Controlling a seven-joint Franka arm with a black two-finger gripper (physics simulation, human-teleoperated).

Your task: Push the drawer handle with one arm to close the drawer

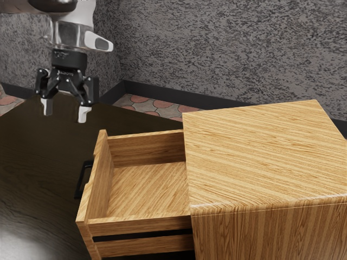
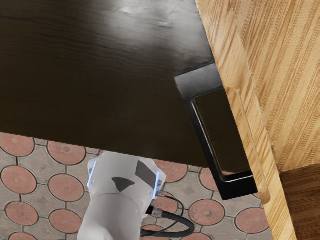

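My gripper [image 1: 65, 111] hangs above the dark table at the exterior view's upper left, its two fingers wide apart with nothing between them. The wooden drawer [image 1: 146, 187] stands pulled out from its cabinet [image 1: 265, 157] toward the exterior view's left, and its inside is bare. On the drawer's front panel is a black handle [image 1: 82, 179], lower than the gripper and apart from it. In the wrist view the black handle [image 2: 204, 130] juts from the wooden drawer front [image 2: 250, 120].
A dark table [image 1: 38, 157] lies under the gripper and beside the drawer. Behind it are a grey speckled wall [image 1: 227, 54] and a patterned floor. The wrist view includes the arm's white base [image 2: 117, 200] past the table edge.
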